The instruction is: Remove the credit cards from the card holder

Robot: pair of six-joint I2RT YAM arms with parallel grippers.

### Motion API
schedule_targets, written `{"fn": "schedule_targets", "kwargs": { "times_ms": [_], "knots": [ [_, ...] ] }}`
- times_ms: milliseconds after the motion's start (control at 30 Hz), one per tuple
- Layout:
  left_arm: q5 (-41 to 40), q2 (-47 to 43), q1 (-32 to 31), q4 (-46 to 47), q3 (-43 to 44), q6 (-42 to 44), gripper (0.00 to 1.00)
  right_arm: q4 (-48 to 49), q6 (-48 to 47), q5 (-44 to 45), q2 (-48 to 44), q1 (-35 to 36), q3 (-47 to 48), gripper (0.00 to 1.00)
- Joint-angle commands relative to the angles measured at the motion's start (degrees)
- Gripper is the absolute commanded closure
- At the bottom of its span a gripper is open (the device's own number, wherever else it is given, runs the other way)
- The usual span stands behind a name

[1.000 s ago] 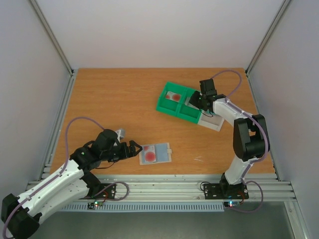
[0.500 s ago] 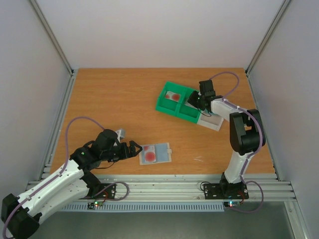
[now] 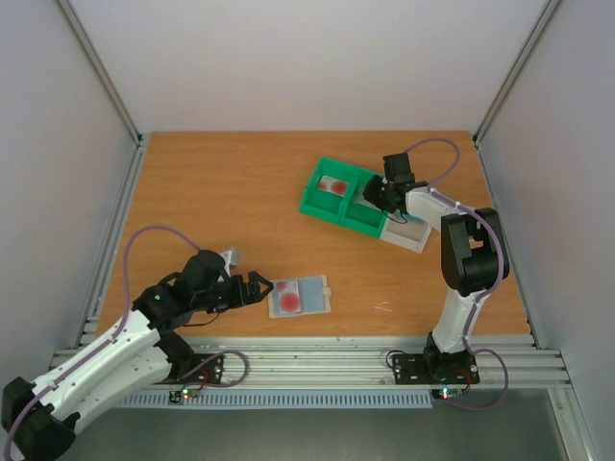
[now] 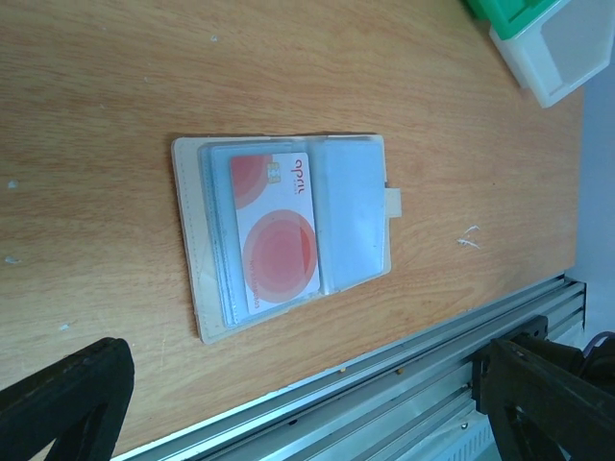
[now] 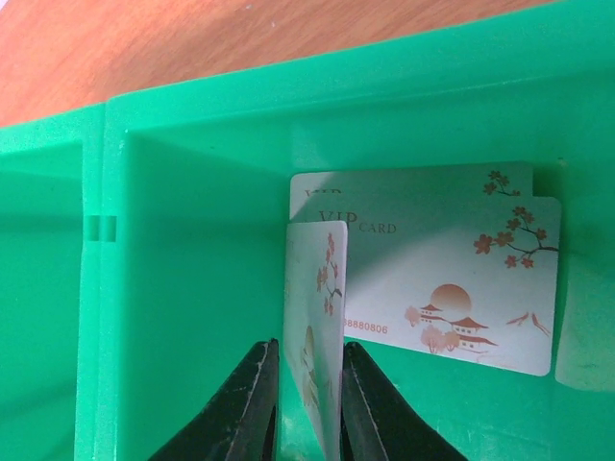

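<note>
Left gripper (image 3: 258, 288), spread wide, sits at 9 o'clock of the open card holder (image 4: 351, 221), which holds a red-circled card (image 4: 279, 235). Right gripper (image 5: 307, 351) straddles an upright card (image 5: 317, 288) in the green tray (image 5: 192, 240); I cannot tell whether it is pinching.

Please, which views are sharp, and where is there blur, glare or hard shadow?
Top external: soft even light, no hard shadows; the card holder is small but sharp. Left wrist: holder sharp, the left fingers dark and blurred in the corners. Right wrist: print on the flat cards readable, right fingers slightly soft. No strong glare anywhere.
</note>
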Motion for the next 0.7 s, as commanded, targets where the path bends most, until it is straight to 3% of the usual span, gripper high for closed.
{"fn": "schedule_targets", "kwargs": {
  "times_ms": [0,300,667],
  "knots": [
    [-1.2,-1.5,-0.1,0.7,-0.2,-0.2,0.01,-2.9,0.0,1.1,0.1,-0.1,2.2,0.79],
    [-1.3,-1.0,-0.1,0.6,-0.3,-0.3,0.01,-11.3,-1.1,6.8,-1.4,-0.1,5.6,0.71],
    [-2.5,-0.5,-0.1,1.3,-1.5,-0.7,0.01,-15.9,-2.6,3.1,-7.7,0.1,5.1,0.65]
  ]
}}
